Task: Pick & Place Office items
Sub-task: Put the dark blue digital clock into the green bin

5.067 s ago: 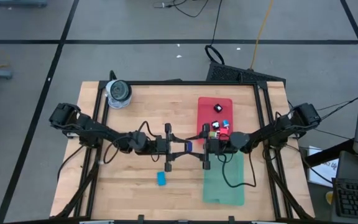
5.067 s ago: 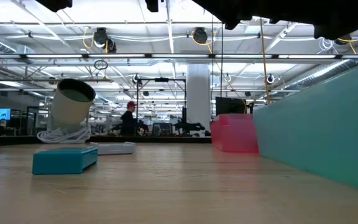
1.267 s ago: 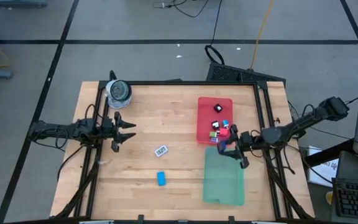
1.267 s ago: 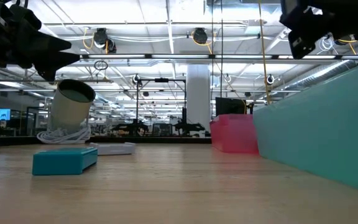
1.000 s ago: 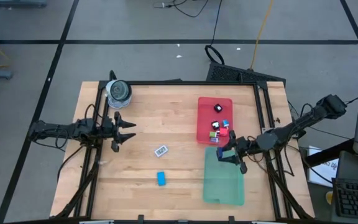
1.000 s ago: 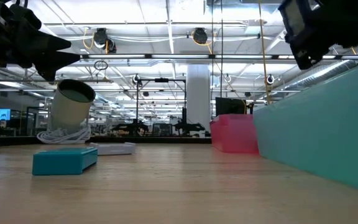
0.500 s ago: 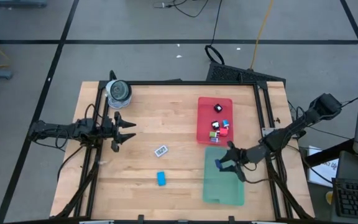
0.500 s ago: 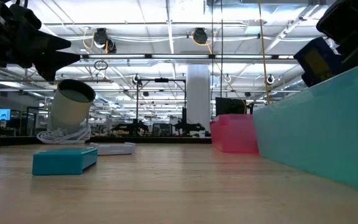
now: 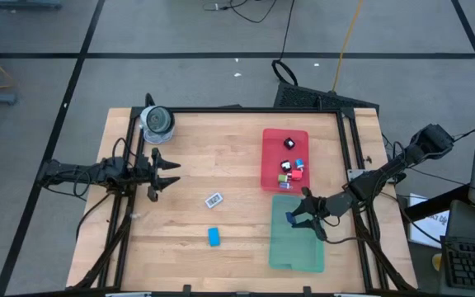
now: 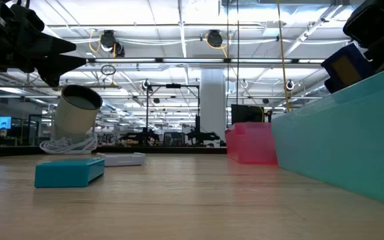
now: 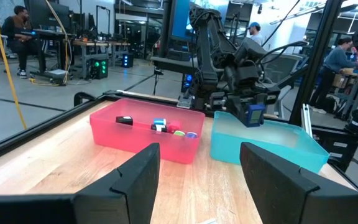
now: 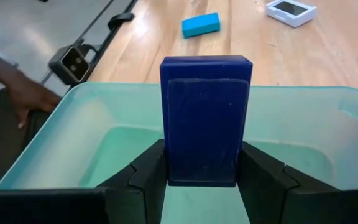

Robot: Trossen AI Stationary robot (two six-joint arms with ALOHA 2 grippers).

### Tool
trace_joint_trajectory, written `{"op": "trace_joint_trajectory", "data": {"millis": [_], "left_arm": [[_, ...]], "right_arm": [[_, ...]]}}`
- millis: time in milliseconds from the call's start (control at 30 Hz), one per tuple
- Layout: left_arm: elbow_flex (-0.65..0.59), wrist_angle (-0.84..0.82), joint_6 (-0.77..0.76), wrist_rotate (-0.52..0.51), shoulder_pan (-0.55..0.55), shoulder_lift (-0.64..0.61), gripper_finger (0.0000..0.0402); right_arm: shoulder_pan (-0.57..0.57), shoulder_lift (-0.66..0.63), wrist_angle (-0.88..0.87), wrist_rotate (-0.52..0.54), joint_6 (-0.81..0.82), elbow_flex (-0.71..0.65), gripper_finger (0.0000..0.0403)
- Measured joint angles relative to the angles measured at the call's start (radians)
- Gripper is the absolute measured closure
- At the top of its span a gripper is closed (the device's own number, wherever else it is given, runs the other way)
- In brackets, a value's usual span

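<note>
Holding: right claw [image 12: 202,180] grips a dark blue rectangular block [image 12: 205,118] over the pale green plastic tray [image 12: 55,140].
Waiting: left claw [image 9: 171,173], fingers apart and empty, near the worktop's left edge.

Dark blue block [image 12: 206,118] upright over green tray [image 9: 297,247]; blue bar [image 9: 213,237], white tag [image 9: 213,200] on table; several small pieces, perhaps clips [image 9: 289,169], in red tray [image 9: 272,157].

Grey roll [image 9: 157,122] with white cable coiled at base, upright at far left corner of wooden table [image 9: 221,165]; red tray [image 9: 273,177] and green tray [image 9: 295,252] end to end on right side; seated person [image 11: 21,28] at desk in room beyond
</note>
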Motion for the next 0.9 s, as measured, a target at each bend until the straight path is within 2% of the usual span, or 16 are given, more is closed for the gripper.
{"op": "trace_joint_trajectory", "data": {"millis": [633,900], "left_arm": [[0.001,0.000,0.000,0.000,0.000,0.000,0.0176],[0.001,0.000,0.000,0.000,0.000,0.000,0.0176]], "right_arm": [[0.000,0.000,-0.002,0.000,-0.033,0.000,0.0248],[0.000,0.000,-0.001,0.000,-0.031,0.000,0.0218]]}}
